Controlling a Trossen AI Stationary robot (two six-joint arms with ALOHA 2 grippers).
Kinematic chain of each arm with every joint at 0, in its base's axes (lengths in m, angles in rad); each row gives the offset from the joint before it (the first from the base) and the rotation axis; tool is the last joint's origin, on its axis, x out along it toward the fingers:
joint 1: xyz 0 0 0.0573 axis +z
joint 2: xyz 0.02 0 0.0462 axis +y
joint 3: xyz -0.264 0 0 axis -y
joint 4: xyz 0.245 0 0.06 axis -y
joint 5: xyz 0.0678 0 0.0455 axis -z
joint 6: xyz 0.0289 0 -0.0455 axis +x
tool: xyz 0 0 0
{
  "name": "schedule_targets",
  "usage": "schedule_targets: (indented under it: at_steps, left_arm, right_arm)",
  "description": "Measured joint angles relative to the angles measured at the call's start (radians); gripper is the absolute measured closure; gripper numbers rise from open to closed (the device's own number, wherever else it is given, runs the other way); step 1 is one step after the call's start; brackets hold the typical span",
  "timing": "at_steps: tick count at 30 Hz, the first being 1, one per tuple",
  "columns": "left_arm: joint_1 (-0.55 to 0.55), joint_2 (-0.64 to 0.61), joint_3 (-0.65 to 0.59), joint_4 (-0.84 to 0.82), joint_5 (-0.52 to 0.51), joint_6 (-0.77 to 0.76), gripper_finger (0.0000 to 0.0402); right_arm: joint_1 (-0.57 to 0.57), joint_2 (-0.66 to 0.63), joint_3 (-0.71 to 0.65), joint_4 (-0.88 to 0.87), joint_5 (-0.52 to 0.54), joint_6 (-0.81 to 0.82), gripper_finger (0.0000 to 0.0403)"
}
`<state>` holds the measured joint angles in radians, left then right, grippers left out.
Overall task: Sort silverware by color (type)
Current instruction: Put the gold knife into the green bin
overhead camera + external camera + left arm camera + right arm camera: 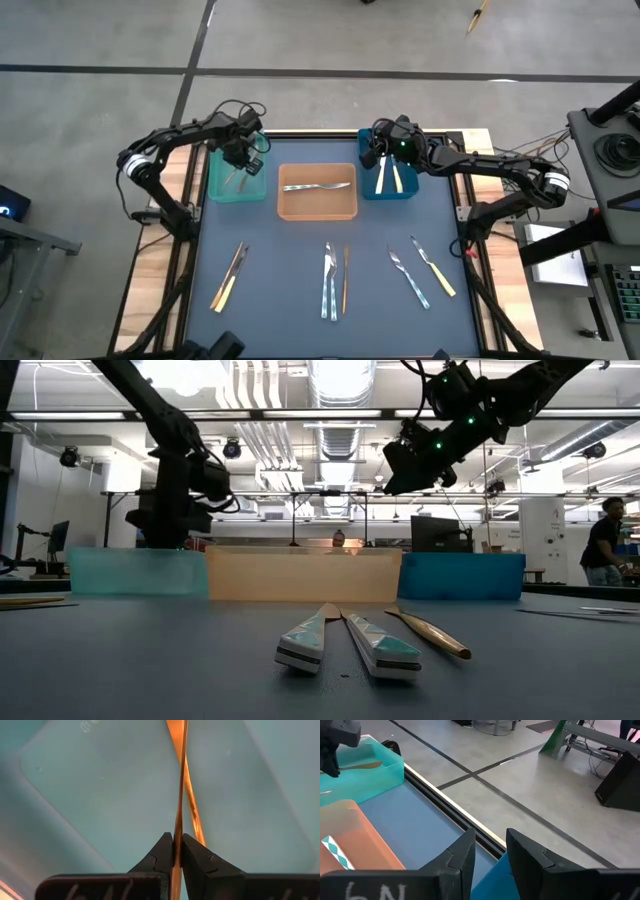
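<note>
The left pincer (177, 851) hangs over the teal bin (217, 187), its fingers pinched tight on a slim gold utensil (179, 790) whose far end points down into that bin. Beside the teal bin, the orange bin (317, 211) holds a silver knife (318, 186). Beyond it, the right pincer (490, 851) hovers above the blue bin (410, 189), partly open and empty, over two cream-handled pieces (389, 176). More silverware (334, 280) lies on the tabletop (280, 260), well apart from the orange bin.

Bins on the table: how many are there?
3, in a row at the far side: the teal bin on the left, the orange bin in the middle, the blue bin on the right. None seems hidden.
</note>
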<state>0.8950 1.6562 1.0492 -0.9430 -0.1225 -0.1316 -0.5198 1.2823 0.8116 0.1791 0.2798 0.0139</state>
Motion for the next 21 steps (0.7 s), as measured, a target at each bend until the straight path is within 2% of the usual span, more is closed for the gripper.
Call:
schedule_targets:
  at_steps: [21]
  left_arm:
    - [0.013,0.016,0.0,0.007,-0.001,0.022,0.0396]
  right_arm:
    - [0.0,0.0,0.0,0.001,0.0,-0.006,0.03]
